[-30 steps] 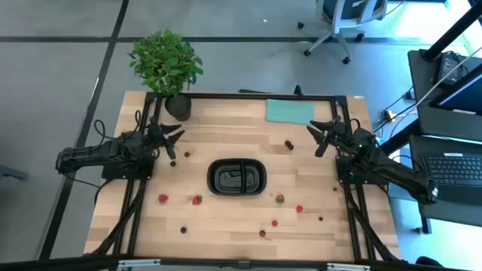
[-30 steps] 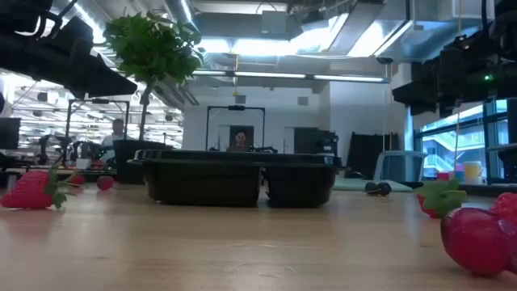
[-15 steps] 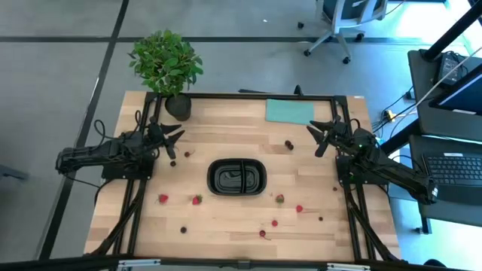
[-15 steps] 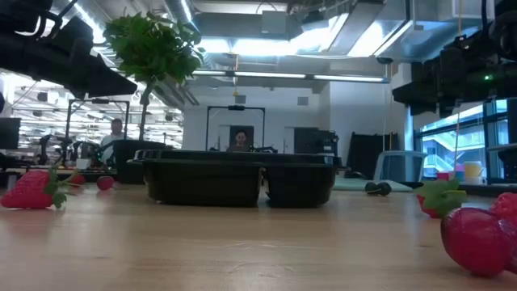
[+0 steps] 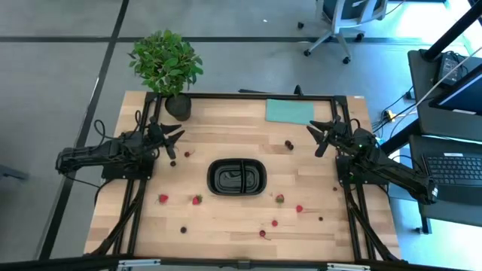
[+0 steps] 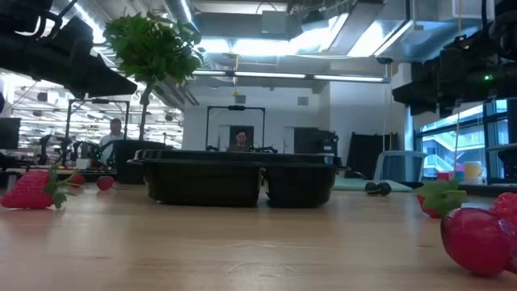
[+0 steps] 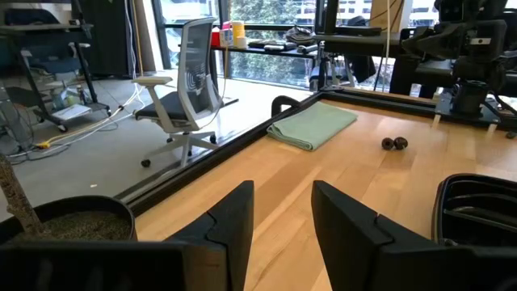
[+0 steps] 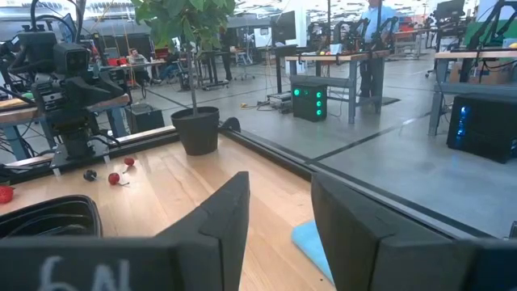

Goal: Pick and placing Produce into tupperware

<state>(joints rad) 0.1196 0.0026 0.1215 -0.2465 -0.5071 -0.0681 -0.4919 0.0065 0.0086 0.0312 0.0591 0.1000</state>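
Observation:
The black two-compartment tray (image 5: 236, 177) rests flat at the table's middle, also seen in the low view (image 6: 240, 179). Tiny produce lies scattered on the wood: red strawberries (image 5: 196, 200) (image 5: 163, 199) (image 5: 279, 199) near the tray's near side, dark berries (image 5: 289, 144) on its far right side, a few more toward the near edge (image 5: 262, 233). My left gripper (image 5: 178, 141) hovers open at the table's left, far from the tray. My right gripper (image 5: 317, 139) hovers open at the right. Both pairs of fingers (image 7: 283, 222) (image 8: 279, 210) hold nothing.
A potted green plant (image 5: 167, 64) stands at the far left corner. A flat teal cloth (image 5: 289, 111) lies at the far edge. Two small berries (image 5: 173, 162) sit near the left gripper. People and desks show in the room beyond.

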